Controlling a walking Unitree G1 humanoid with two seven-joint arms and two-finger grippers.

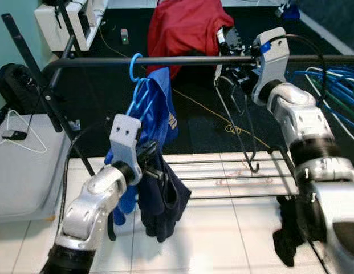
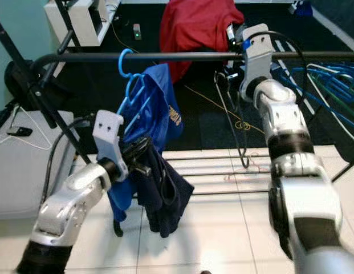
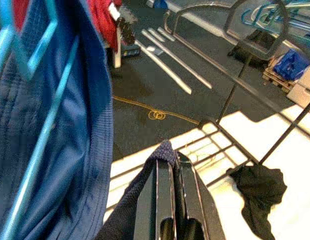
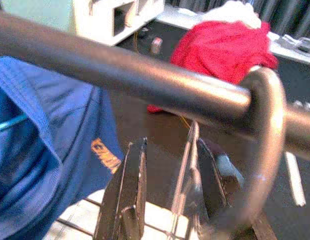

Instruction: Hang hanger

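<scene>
**A:** A black rail (image 1: pixel 182 60) crosses the scene; a dark wire hanger (image 1: pixel 239 123) hangs from it on the right, just below the right gripper (image 4: pixel 167 195). A blue hanger (image 1: pixel 139 85) carrying a blue shirt (image 1: pixel 162 108) hangs to its left.

**B:** The right wrist view adds detail: the hanger's hook (image 4: pixel 267 145) curls over the rail, its thin neck between the parted fingers (image 4: pixel 126 190). Whether either finger touches the wire is hard to judge.

**A:** The left gripper (image 3: pixel 170 197) sits lower and nearer, fingers pressed together on a dark navy garment (image 2: pixel 162 194).

**B:** Its wrist view also catches a black cloth (image 3: pixel 259 187) on the white tiles, beside the rack's low bars (image 1: pixel 222 177).
</scene>
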